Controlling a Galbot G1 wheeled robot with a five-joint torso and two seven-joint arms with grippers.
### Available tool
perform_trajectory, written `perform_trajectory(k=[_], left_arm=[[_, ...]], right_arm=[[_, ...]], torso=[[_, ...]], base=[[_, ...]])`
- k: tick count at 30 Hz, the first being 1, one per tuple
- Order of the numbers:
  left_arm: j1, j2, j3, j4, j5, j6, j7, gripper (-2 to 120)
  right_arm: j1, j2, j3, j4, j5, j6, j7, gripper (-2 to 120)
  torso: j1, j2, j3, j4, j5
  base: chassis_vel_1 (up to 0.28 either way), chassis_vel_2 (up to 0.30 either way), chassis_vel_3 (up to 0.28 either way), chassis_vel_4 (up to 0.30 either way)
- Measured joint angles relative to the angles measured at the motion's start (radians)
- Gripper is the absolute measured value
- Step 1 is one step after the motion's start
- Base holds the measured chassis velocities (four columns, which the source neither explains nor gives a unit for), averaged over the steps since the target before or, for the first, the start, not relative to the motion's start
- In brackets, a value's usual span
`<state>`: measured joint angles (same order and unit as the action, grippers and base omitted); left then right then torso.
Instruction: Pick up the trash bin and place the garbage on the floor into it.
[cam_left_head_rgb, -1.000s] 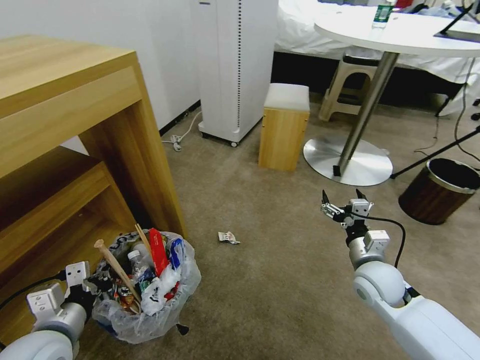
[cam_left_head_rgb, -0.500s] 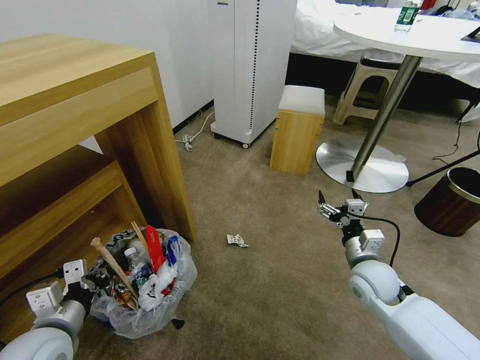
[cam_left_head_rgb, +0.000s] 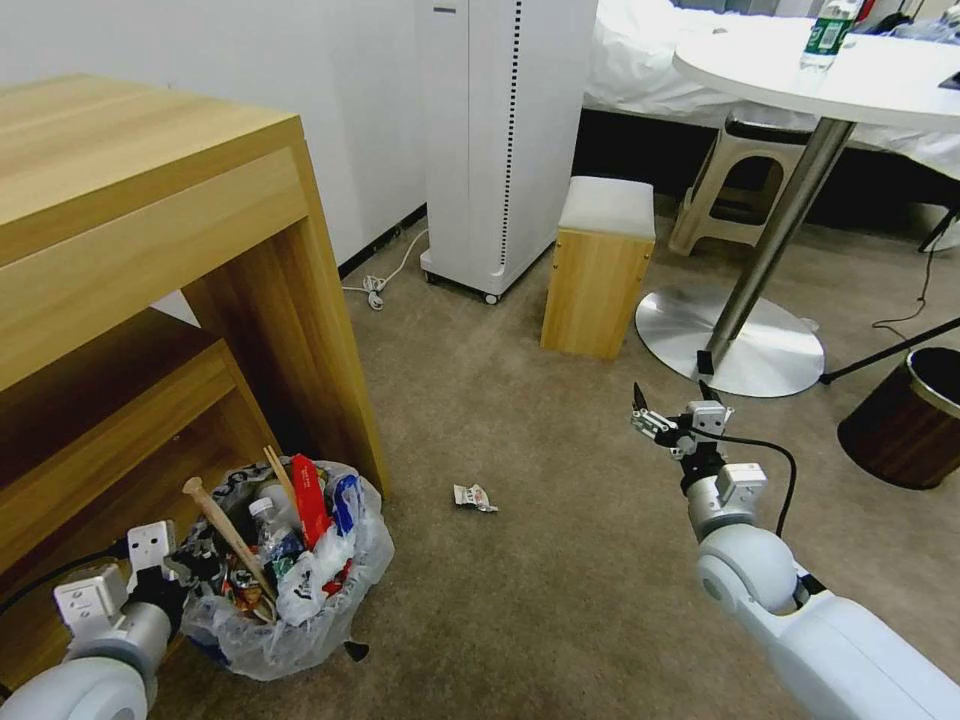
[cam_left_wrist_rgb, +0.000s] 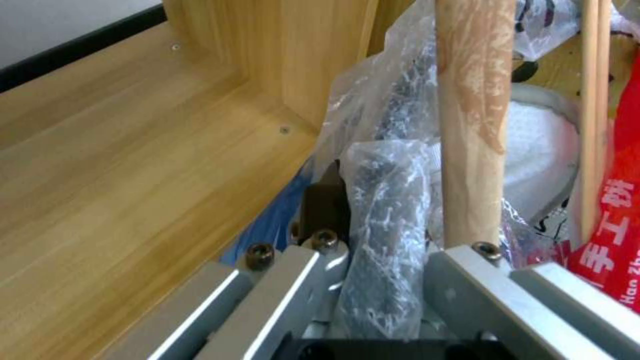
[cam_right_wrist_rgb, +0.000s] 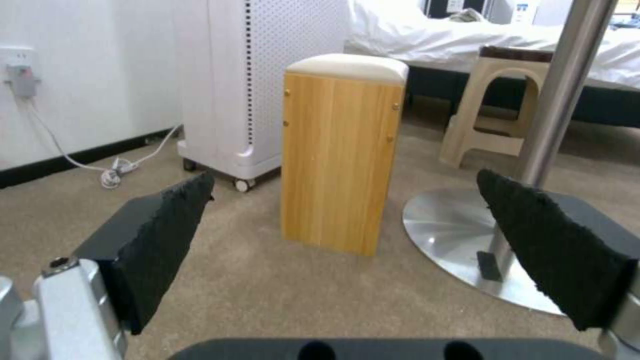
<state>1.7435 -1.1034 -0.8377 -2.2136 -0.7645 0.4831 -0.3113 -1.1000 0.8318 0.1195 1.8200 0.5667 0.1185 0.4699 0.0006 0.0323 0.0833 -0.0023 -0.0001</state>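
- Head view: the small round trash bin (cam_left_head_rgb: 290, 590), lined with crinkled translucent plastic, is crammed with garbage; the left gripper (cam_left_head_rgb: 185, 575) has its fingers clamped on its rim.
- One crumpled white wrapper (cam_left_head_rgb: 473, 496) lies on the beige-tan carpet floor (cam_left_head_rgb: 560, 560).
- The right gripper (cam_left_head_rgb: 670, 415) hovers, fingers wide, well away from it.

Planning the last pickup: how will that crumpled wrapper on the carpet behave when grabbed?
The crumpled wrapper looks thin and creased, so probably very light and floppy, crushing flat once grabbed. Lying low on the carpet, it may slide or slip rather than roll.
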Motion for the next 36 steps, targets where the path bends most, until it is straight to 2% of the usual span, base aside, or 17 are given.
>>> perform_trajectory(k=[21, 27, 30, 36], left_arm=[[0.017, -0.010, -0.001, -0.018, 0.012, 0.001, 0.002, 1], [0.016, -0.011, 0.001, -0.017, 0.015, -0.001, 0.003, 1], [0.017, -0.017, 0.003, -0.015, 0.020, -0.002, 0.005, 1], [0.020, -0.019, 0.002, -0.015, 0.024, -0.005, 0.008, 1]], right_arm=[[-0.018, -0.006, 0.002, 0.007, -0.005, 0.014, -0.024, 100], [0.013, -0.031, -0.035, 0.003, 0.041, 0.002, -0.072, 100], [0.060, -0.038, -0.091, 0.004, 0.161, -0.010, -0.097, 100], [0.081, -0.022, -0.112, -0.018, 0.145, 0.025, -0.115, 100]], torso=[[0.000, 0.000, 0.000, 0.0000, 0.0001], [0.000, 0.000, 0.000, 0.0000, 0.0000], [0.000, 0.000, 0.000, 0.0001, -0.0001], [0.000, 0.000, 0.000, 0.0001, 0.0003]], base=[[0.000, 0.000, 0.000, 0.000], [0.000, 0.000, 0.000, 0.000], [0.000, 0.000, 0.000, 0.000], [0.000, 0.000, 0.000, 0.000]])
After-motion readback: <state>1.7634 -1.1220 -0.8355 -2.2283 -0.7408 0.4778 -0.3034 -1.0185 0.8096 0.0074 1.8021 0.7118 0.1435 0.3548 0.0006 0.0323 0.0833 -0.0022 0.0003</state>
